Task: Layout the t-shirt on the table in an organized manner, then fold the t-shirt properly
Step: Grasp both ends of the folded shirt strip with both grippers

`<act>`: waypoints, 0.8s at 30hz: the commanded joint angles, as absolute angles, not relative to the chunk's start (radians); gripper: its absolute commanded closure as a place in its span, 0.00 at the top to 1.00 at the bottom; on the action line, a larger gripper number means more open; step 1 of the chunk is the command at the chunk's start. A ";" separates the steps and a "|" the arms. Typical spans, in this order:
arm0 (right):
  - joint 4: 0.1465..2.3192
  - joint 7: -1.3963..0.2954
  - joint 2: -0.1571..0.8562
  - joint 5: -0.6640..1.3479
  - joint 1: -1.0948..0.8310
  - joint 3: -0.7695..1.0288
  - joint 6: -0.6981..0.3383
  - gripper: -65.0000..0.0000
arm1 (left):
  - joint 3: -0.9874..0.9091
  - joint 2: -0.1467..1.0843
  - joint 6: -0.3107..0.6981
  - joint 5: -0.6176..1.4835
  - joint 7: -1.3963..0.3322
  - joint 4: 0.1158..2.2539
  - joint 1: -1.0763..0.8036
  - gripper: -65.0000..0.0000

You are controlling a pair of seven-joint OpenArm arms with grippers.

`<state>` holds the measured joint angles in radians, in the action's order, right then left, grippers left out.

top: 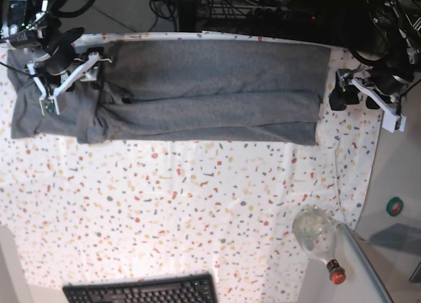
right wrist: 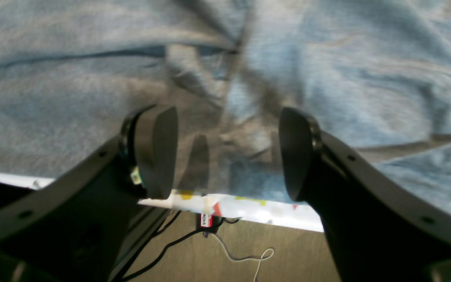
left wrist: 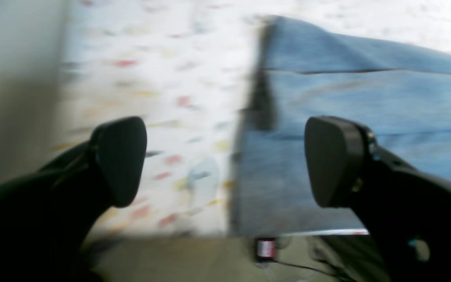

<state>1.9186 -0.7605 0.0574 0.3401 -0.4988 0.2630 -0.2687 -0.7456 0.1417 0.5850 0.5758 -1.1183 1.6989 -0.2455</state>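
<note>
T-shirt: our grey t-shirt (top: 197, 93) lies along the far side of the table (top: 164, 211), folded into a long band, we think.
Left claw (left wrist: 225, 160): wide open, holding nothing, beside the shirt's right end.
Right claw (right wrist: 227, 152): open over the bunched left end.
Around: bottle (top: 319, 240) and keyboard (top: 141, 291) sit near, not in our way.

A black keyboard (top: 141, 290) and a clear bottle (top: 318, 236) sit nearby; cables (right wrist: 194, 243) trail across the brownish floor (right wrist: 288, 254).
</note>
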 commanded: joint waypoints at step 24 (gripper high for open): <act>1.939 -0.739 0.067 0.355 -0.487 0.268 -0.269 0.58 | -0.593 0.159 0.590 0.581 -0.851 1.191 -0.130 0.45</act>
<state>1.9186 -0.7563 0.0616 0.3473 -0.4858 0.2646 -0.2687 -0.5941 0.1543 0.5945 0.5926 -0.8280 1.1870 -0.1280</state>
